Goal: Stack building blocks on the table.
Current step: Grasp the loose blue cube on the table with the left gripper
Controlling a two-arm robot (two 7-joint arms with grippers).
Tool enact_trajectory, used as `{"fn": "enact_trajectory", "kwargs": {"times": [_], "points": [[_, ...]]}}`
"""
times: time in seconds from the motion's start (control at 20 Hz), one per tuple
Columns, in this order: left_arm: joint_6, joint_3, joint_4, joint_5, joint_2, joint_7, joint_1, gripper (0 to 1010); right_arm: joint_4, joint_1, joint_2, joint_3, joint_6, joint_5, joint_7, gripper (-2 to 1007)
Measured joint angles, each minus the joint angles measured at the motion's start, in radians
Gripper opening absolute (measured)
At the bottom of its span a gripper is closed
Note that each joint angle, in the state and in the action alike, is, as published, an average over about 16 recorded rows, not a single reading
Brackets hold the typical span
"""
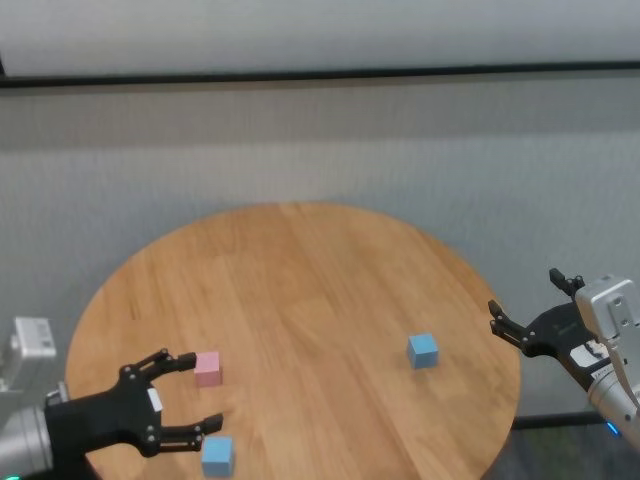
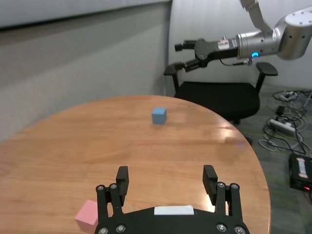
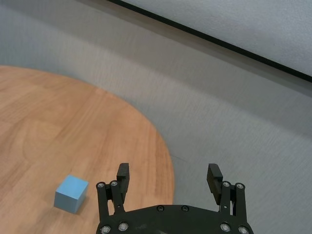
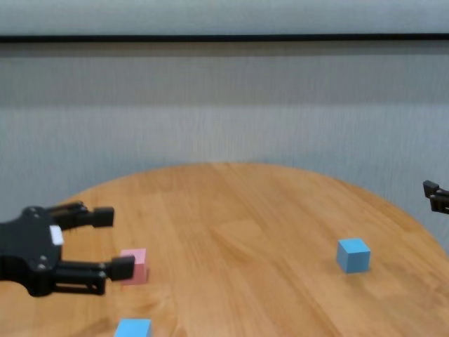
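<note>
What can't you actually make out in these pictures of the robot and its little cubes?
- Near blue block: chest view's bottom edge cuts it off; absent from both wrist views.
- Pink block: left gripper partly covers it in chest view.
- Right gripper: chest view shows only its tip at the edge.

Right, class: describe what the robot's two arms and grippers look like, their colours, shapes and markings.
Both grippers, left and right, are matte black with two slim fingers on bolted linkage plates. The left carries a small white label on top. Behind each sits a silver-grey rounded arm housing; the right arm shows a small blue light.
</note>
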Motion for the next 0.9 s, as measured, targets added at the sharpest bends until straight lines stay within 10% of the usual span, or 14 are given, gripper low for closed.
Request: {"fn": "enact_trajectory", "kwargs": {"times": [0.9], "points": [[0.011, 0.065, 0.160, 0.051, -0.074, -0.112, -0.094, 1000, 0.000, 0.000, 0.000, 0.000, 0.000, 0.000, 0.000, 1005]]}}
